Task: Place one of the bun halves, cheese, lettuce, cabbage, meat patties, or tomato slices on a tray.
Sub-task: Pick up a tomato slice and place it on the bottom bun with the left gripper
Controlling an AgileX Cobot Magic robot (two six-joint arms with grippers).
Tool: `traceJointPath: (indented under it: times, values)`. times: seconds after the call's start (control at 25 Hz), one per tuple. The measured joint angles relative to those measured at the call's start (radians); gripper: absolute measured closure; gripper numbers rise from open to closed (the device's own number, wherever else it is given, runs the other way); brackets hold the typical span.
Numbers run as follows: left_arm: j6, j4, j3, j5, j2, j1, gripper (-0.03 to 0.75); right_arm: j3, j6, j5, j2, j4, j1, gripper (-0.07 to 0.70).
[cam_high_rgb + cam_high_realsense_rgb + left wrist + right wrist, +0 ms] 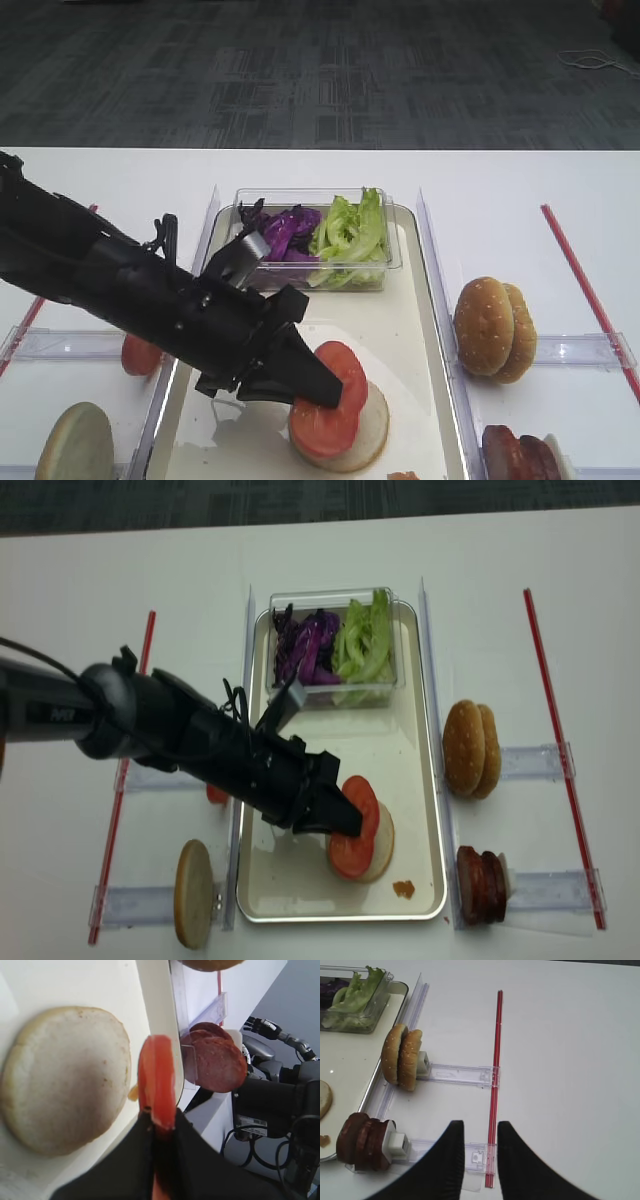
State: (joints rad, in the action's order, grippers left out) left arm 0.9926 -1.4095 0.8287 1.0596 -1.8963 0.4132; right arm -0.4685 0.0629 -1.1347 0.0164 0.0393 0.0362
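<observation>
My left gripper (pixel 335 392) is shut on a red tomato slice (pixel 325 425), holding it on edge just above a pale bun half (pixel 370 440) that lies cut face up on the cream tray (pixel 400 310). In the left wrist view the tomato slice (pixel 157 1077) sticks out of the shut gripper (pixel 162 1119) beside the bun half (pixel 65 1077). My right gripper (pixel 481 1132) hangs open and holds nothing, above the white table by a red strip (pixel 496 1060).
A clear box holds purple cabbage (pixel 288 232) and lettuce (pixel 350 232) at the tray's far end. Right of the tray stand sesame bun halves (pixel 495 328) and meat patties (pixel 515 455) in clear racks. To the left are another tomato slice (pixel 138 356) and a bun half (pixel 75 445).
</observation>
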Motion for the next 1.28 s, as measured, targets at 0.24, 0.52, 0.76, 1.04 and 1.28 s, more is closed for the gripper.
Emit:
traceJointPath:
  times: [0.24,0.52,0.76,1.04,1.28]
  values:
    - [0.03,-0.063,0.0,-0.002,-0.03,0.0,0.69,0.0,0.0,0.0,0.0,0.0,0.0,0.43]
    - [0.041,-0.113,0.0,-0.006,-0.059,-0.004,0.69,0.0,-0.002,0.0,0.0,0.0,0.0,0.43]
    - [0.04,-0.13,0.0,0.001,-0.065,-0.004,0.69,0.0,-0.002,0.0,0.0,0.0,0.0,0.43]
    - [0.038,-0.136,0.0,0.017,-0.065,-0.004,0.69,0.0,-0.002,0.0,0.0,0.0,0.0,0.43]
    - [0.027,-0.136,0.012,0.019,-0.065,-0.004,0.69,0.0,-0.002,0.0,0.0,0.0,0.0,0.43]
